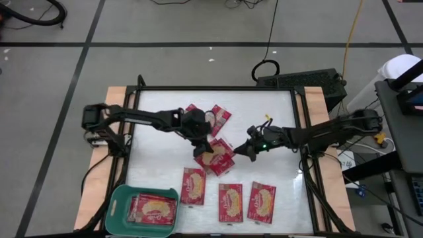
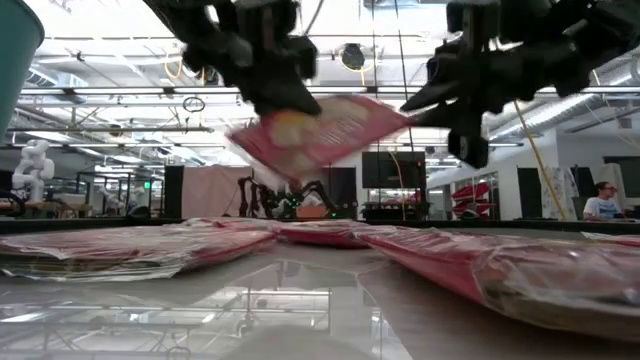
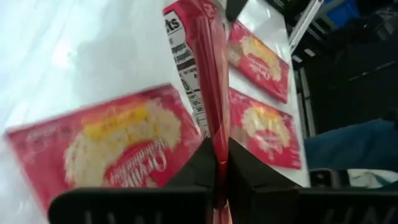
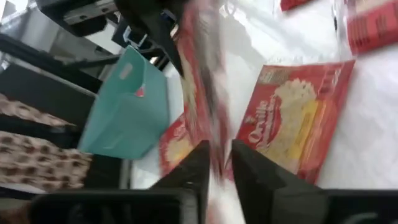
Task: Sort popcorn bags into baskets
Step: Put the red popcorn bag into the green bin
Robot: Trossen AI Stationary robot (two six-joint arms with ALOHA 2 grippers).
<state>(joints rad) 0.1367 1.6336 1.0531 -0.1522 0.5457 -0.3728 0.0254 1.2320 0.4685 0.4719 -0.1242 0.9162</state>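
One red popcorn bag point(image 2: 325, 130) hangs in the air over the table's middle, between my two grippers. My left gripper point(image 3: 217, 171) is shut on its left end. My right gripper point(image 4: 221, 168) is narrowly open, one finger on either side of the bag's right end point(image 4: 208, 106). Other popcorn bags lie flat: three point(image 1: 230, 201) near the front edge, some point(image 1: 213, 118) at the back, one point(image 1: 221, 162) under the lifted bag. The teal basket point(image 1: 122, 193) stands at the front left with bags point(image 1: 153, 209) lying flat in it. My left gripper pinches the lifted bag's edge point(image 3: 216, 140) between its two fingers. It comes from the table's left, slanting down. The bag is clear of the table, tilted with its right end a little higher point(image 2: 395, 108). My right gripper has the bag's other end between its fingers; whether they touch it, I cannot tell.
Black frame rails point(image 1: 301, 132) run along the table's left and right sides. Bare white tabletop point(image 1: 264, 112) lies at the back right. A person point(image 2: 603, 200) sits in the room far behind the table.
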